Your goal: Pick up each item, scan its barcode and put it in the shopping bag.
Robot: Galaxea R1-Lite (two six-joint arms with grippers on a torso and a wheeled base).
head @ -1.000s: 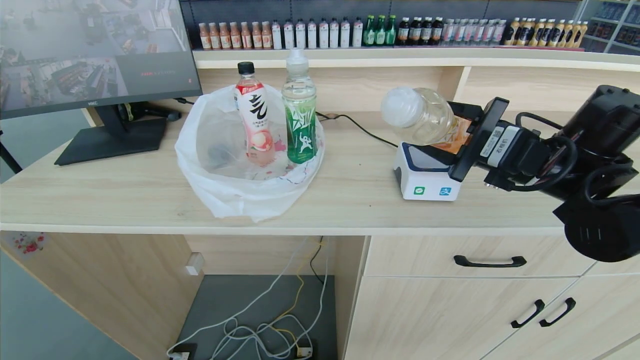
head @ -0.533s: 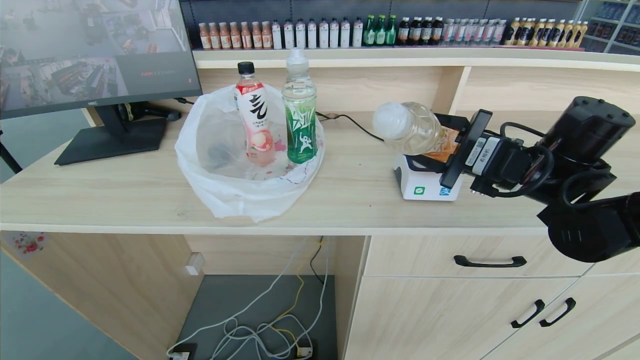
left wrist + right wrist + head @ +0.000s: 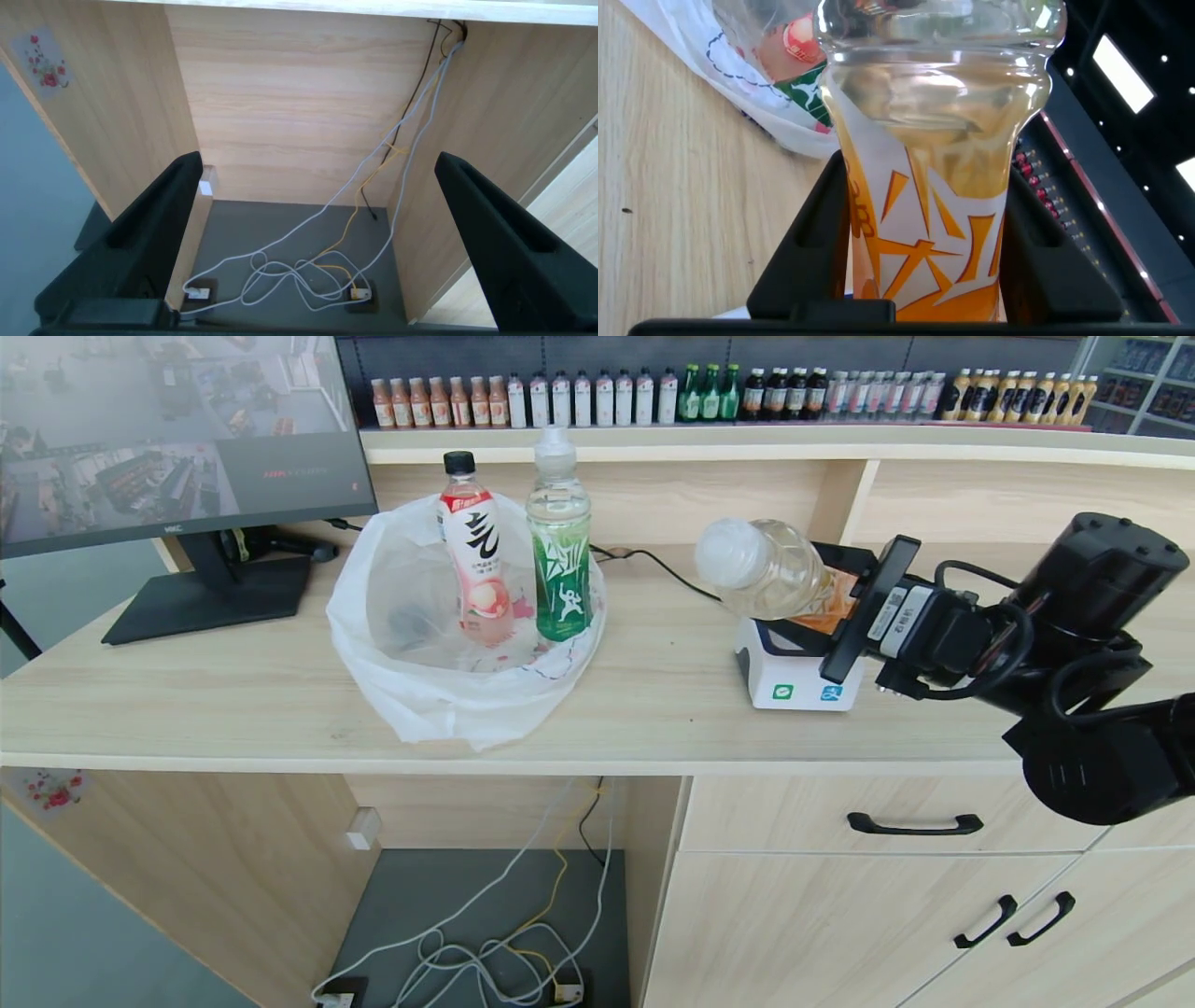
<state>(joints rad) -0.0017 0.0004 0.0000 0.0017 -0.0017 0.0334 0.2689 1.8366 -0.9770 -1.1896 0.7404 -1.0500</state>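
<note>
I stand by the counter [image 3: 187, 691] and see the right gripper [image 3: 845, 583] clamped on the orange-label bottle [image 3: 775, 569], one finger on each side of the label. The bottle lies almost on its side, its white cap toward the shopping bag [image 3: 448, 691], and it hangs just above the white scanner [image 3: 794, 677]; whether it touches the scanner I cannot tell. The step in hand is, I think, the scanning. To do it well, the barcode must look down at the scanner's window, but I cannot see where the barcode is on the label. So a slow turn of the wrist around the long axis of the bottle seems wise, with the bottle kept close over the window and the grip kept firm, because the bottle is smooth and the liquid inside makes it heavy at the cap side. After that comes the bag, where the pink bottle [image 3: 476, 560] and the green bottle [image 3: 558, 551] already stand upright; the free room is on the side of the monitor, and a careless entry could knock them down. The left gripper [image 3: 320, 177] has its fingers wide apart and holds nothing, down in front of the open space under the counter.
</note>
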